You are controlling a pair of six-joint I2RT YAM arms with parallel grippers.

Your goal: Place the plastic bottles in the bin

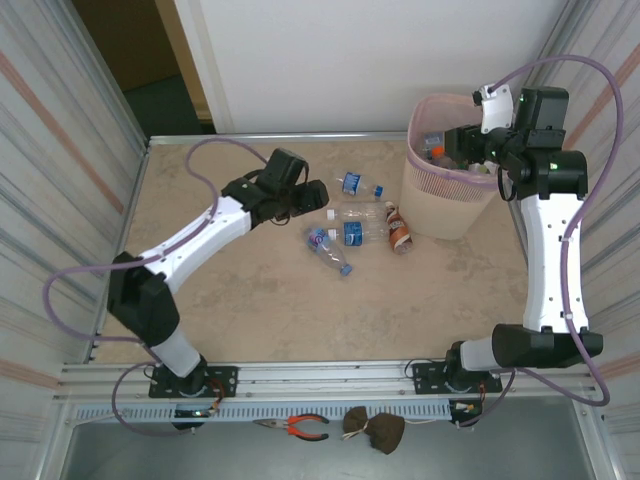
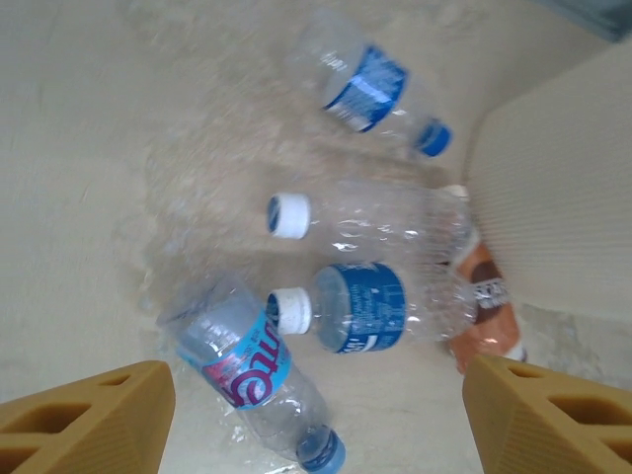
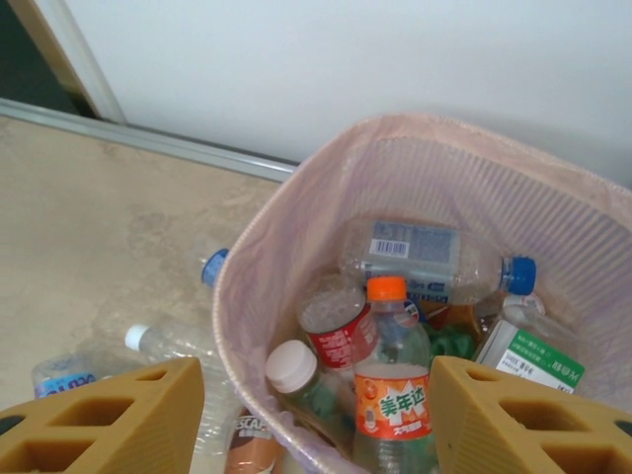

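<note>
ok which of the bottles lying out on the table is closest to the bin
The brown bottle, lying right beside the foot of the bin. It is the only dark one; the four clear bottles lie farther left.

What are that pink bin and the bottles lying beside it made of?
The bin looks like thin matte pink plastic: ribbed, faintly translucent wall. The bottles look like thin glossy clear plastic: crumpled, with bright glints.
</note>
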